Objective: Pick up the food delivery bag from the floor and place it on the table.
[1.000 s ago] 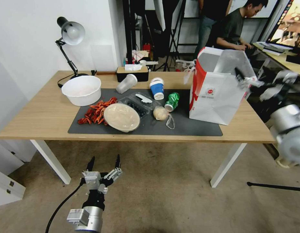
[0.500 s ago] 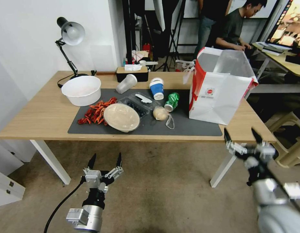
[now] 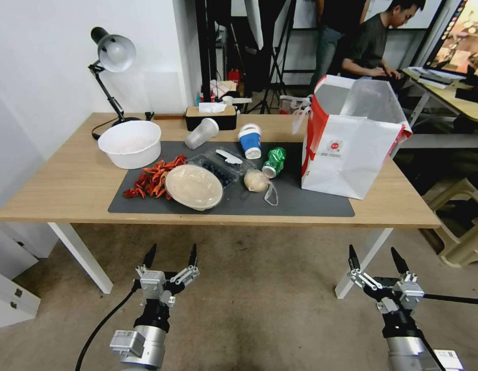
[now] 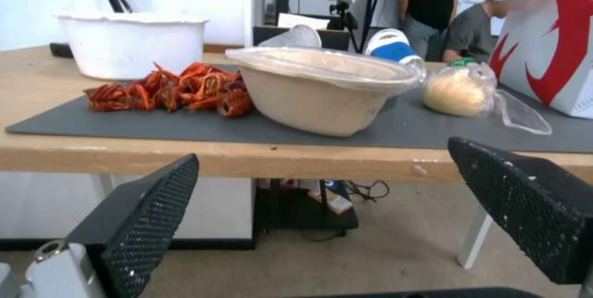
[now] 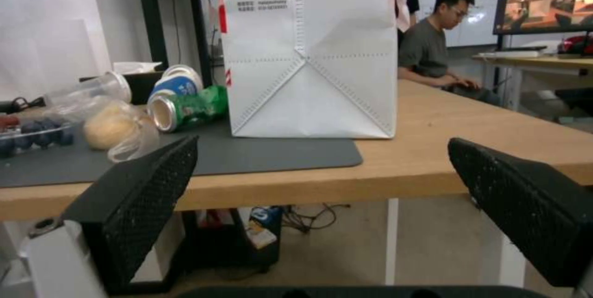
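Matt white paper with red edging on the food delivery bag (image 3: pixel 347 154), shiny silver foil inside; light wood-grain top on the table (image 3: pixel 68 185), under a matt dark grey mat (image 3: pixel 311 203); dull, stained carpet-like floor (image 3: pixel 264 304); rough dotted black pads (image 5: pixel 148 191); glossy green metal can (image 3: pixel 274 161); clear plastic over the beige bowl (image 4: pixel 321 87)

White bag (image 3: pixel 347 149) — red edges (silver lining); grey mat (image 3: pixel 311 203).
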